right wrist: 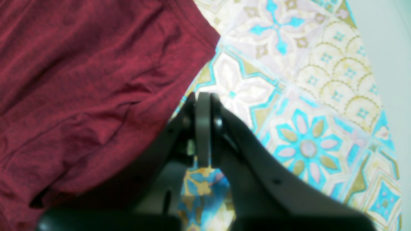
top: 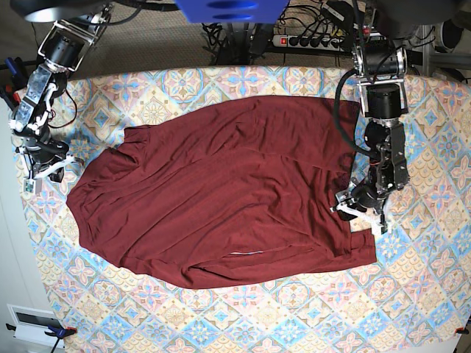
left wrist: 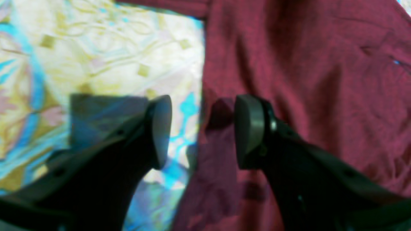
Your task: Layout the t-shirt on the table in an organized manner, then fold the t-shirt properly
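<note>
At the shirt's right edge in the base view, left gripper (left wrist: 202, 131) has jaws apart straddling the hem, right gripper (right wrist: 203, 128) pinched shut on nothing, t-shirt (top: 221, 198) rumpled mid-table (top: 412, 294); risk: closing on hem bunches the loose layers.

The left gripper (left wrist: 202, 131) stands with its jaws apart and nothing between them, straddling the edge of the maroon t-shirt (left wrist: 305, 80), which fills the view from 12 through 3 to 6 o'clock, while the patterned table (left wrist: 106, 54) shows from 7 to 11 o'clock.
</note>
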`<action>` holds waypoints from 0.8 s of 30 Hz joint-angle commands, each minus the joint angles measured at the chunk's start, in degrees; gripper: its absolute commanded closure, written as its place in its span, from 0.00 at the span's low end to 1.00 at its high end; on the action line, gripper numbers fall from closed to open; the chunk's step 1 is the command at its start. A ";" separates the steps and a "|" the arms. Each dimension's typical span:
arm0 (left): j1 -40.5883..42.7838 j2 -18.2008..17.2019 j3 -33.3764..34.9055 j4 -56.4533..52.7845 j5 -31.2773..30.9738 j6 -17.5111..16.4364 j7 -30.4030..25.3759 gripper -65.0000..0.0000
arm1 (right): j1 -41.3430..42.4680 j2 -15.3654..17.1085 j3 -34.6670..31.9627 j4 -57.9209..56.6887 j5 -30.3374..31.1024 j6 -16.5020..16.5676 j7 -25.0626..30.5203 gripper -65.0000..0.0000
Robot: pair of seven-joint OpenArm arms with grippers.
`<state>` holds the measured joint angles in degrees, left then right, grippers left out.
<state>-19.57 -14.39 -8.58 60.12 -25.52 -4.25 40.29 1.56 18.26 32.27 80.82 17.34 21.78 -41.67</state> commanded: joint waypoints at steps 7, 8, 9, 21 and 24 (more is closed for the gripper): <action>-1.66 2.74 0.45 0.94 -0.72 -0.54 0.54 0.56 | 0.94 0.33 0.30 1.34 0.72 -0.11 1.19 1.00; -1.66 2.74 1.15 0.94 -0.72 -0.54 0.37 0.60 | 0.94 0.33 0.30 1.34 0.72 -0.11 1.19 1.00; -1.75 2.74 1.77 0.94 -0.72 -0.54 0.28 0.65 | 0.94 0.33 0.30 1.34 0.72 -0.11 1.19 1.00; -11.86 1.07 2.03 -5.04 -0.72 -0.01 -6.32 1.00 | 0.59 0.33 0.30 1.43 0.63 -0.11 1.19 1.00; -17.83 0.55 2.21 -14.18 -0.72 -0.01 -10.62 1.00 | 0.50 0.33 0.30 1.43 0.63 -0.11 1.10 1.00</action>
<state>-36.05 -13.23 -6.28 44.62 -26.02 -4.25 30.00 1.28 17.34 32.29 81.06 17.15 21.61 -41.87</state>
